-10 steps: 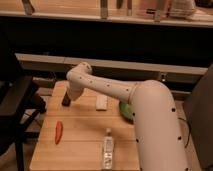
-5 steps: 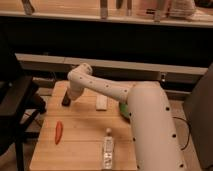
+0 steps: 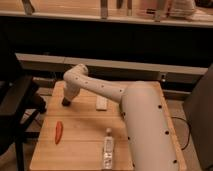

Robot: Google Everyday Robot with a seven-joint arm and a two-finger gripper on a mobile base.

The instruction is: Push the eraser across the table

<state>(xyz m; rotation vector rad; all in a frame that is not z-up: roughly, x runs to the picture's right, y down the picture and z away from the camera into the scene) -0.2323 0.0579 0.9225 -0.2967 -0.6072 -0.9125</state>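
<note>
1. Setting, camera view: a light plank surface (image 3: 80,155) stands before a dark back wall.
2. Contents: a whitish block (image 3: 101,103) lies on the far half, a red-orange chili-shaped thing (image 3: 58,132) left of centre, and a clear bottle (image 3: 107,150) lies near the front edge.
3. Arm: the white arm (image 3: 145,125) crosses from the right and bends down at the far left.
4. End effector (image 3: 66,99): closed, tip down at the surface, well left of the whitish block.
5. Eraser (image 3: 64,104): a small dark form at the tip, on the far-left part of the surface. Whether the tip touches it or only stands just beside it cannot be told.
6. Handling, judged: light, stiff, low, and likely to drag rather than glide on wood. No grasp is needed; press a long side at mid-length so it does not pivot.
7. Change against the earlier frames: the end effector holds nearly the same spot. A green edge that showed beside the arm is now hidden.
</note>
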